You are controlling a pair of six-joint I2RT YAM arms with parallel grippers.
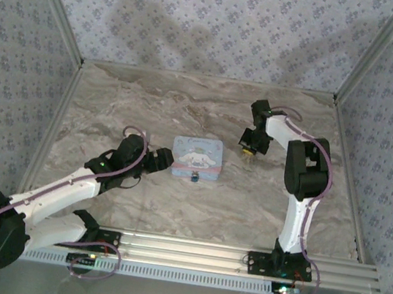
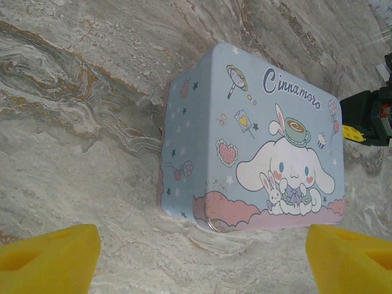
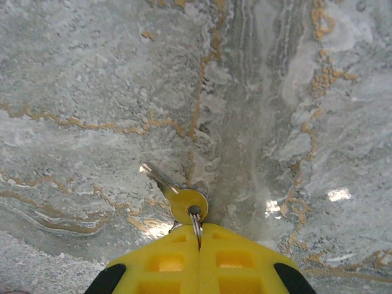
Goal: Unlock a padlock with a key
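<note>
right tool pinches the key over the counter, right of the tin. left tool gapes wide beside the tin. the padlock sits at the tin's near edge.

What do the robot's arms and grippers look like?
The left arm and right arm have white links and black joints, with a thin purple cable looping along each. The left gripper and right gripper are black with blocky yellow fingers.

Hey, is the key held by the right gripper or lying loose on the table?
Held. The right gripper is shut on the ring through the key, whose blade sticks out ahead.
</note>
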